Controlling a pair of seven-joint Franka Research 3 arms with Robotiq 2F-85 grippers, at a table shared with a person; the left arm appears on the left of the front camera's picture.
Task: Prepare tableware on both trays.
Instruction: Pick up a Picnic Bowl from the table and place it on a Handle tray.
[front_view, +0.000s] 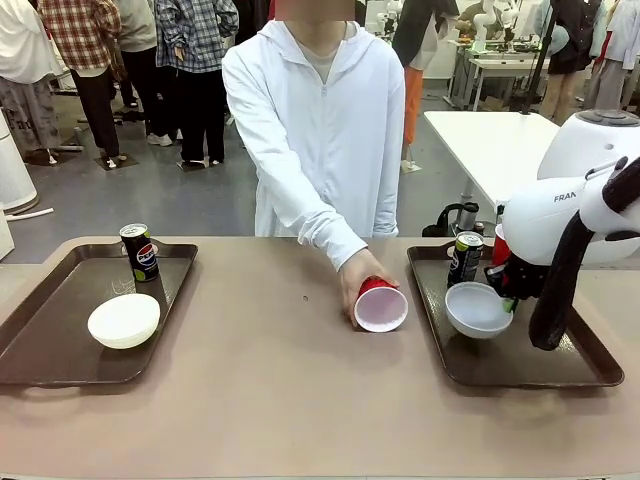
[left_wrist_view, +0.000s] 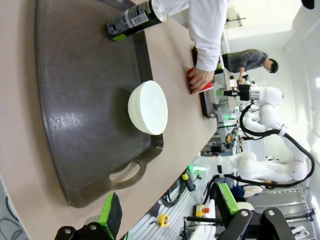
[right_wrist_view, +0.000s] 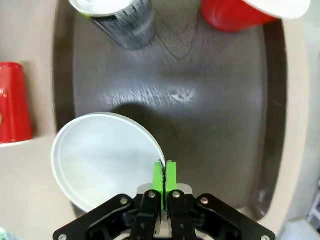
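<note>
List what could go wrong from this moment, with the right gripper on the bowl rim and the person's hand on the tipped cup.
1. The right gripper pinches only the thin rim of the white bowl; lifted, the bowl could tilt or slip onto the right tray.
2. The Pepsi can stands right behind the bowl and could be knocked over.
3. The person's hand holds the lying red cup near that tray; a sideways swing might meet it.

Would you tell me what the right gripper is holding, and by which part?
The right gripper is shut on the rim of the white bowl, which sits over the right tray.
</note>
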